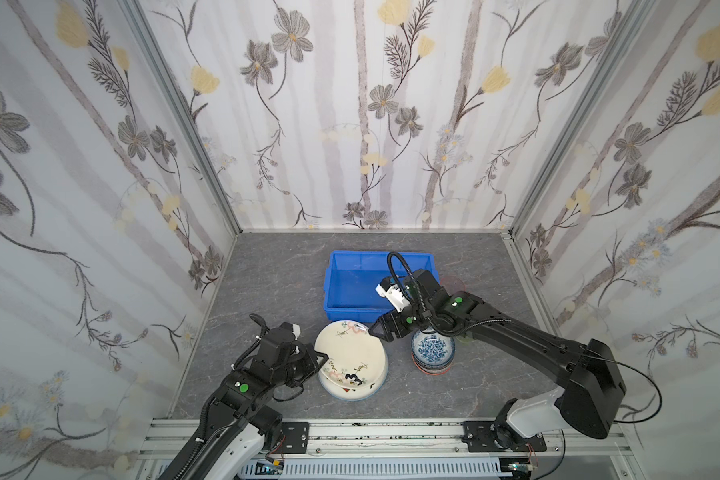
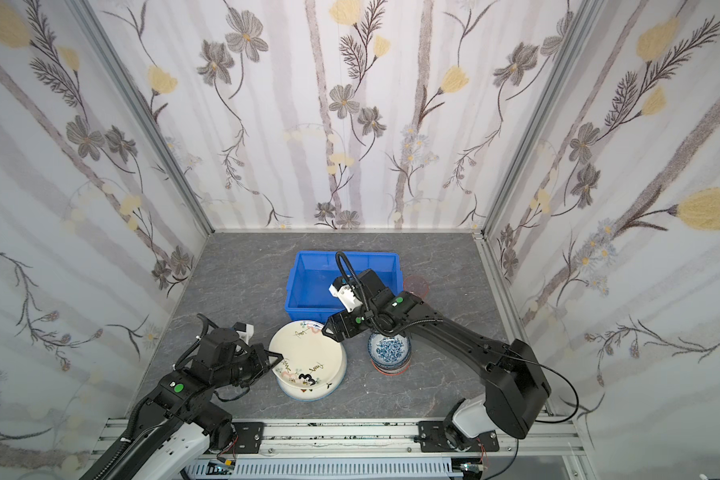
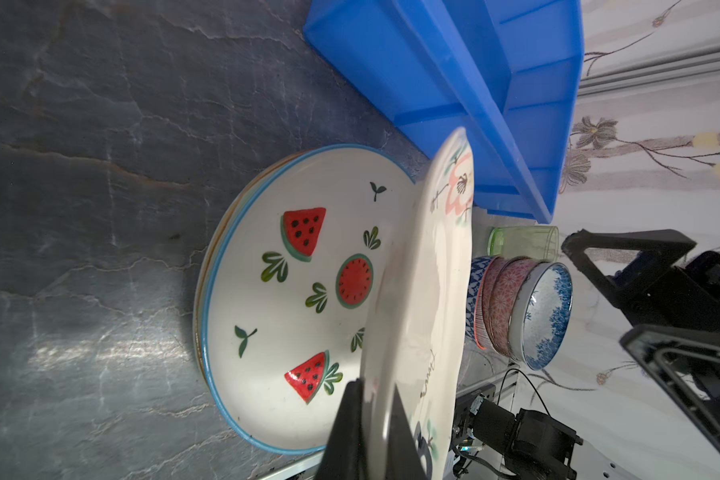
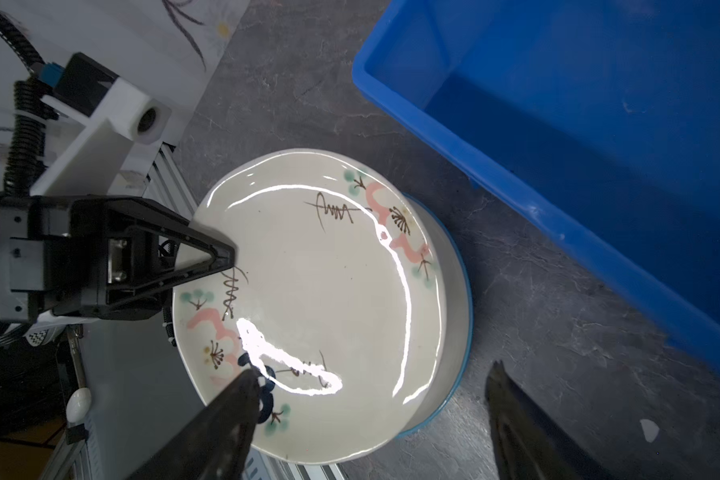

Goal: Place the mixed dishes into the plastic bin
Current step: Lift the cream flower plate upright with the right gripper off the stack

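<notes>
My left gripper [image 1: 323, 356] [image 2: 278, 357] [image 3: 377, 384] is shut on the near rim of a cream plate [image 1: 348, 349] [image 2: 304, 353] [image 3: 425, 291] [image 4: 321, 291]. It holds the plate tilted above a watermelon-print plate [image 3: 292, 291] [image 4: 454, 332] that tops a short stack. Over the cream plate's far edge hovers my right gripper [image 1: 377, 330] [image 2: 329, 330] [image 4: 373, 370], open, its fingers straddling the rim without touching. The blue plastic bin [image 1: 329, 286] [image 2: 304, 282] [image 3: 454, 62] [image 4: 558, 124] stands just behind, with no dishes showing inside.
A stack of small bowls [image 1: 433, 347] [image 2: 388, 348] [image 3: 528, 311], blue-white on top, sits right of the plates under my right arm. A green tumbler [image 3: 524, 241] lies beside it; a pink tumbler [image 1: 454, 284] [image 2: 416, 284] is at the bin's right. Wallpapered walls enclose three sides.
</notes>
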`<control>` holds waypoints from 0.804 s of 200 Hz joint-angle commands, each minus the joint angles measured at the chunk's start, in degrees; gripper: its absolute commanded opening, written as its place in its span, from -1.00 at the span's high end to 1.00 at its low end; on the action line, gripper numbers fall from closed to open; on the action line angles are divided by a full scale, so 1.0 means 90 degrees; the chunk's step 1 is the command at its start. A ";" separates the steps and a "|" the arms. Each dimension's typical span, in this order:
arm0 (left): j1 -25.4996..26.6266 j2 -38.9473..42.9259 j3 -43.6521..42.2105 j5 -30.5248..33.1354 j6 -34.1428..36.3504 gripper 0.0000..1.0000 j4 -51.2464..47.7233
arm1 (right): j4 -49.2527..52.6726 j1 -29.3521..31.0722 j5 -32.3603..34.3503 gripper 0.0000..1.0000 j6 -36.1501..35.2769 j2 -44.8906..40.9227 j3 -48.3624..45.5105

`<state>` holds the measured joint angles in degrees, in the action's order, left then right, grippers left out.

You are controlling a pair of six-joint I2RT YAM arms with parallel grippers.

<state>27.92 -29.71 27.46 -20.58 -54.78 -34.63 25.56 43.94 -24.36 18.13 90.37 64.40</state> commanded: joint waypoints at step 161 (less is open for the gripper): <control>-0.0055 -0.1667 0.1581 -0.1114 0.0479 1.00 0.2597 | -0.1068 -0.1555 -0.2679 -0.54 0.0489 -0.1446 -0.1478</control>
<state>27.59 -43.99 41.58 -27.79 -49.25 -21.78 22.59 30.06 -43.68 20.75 77.12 52.49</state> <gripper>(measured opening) 0.073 0.790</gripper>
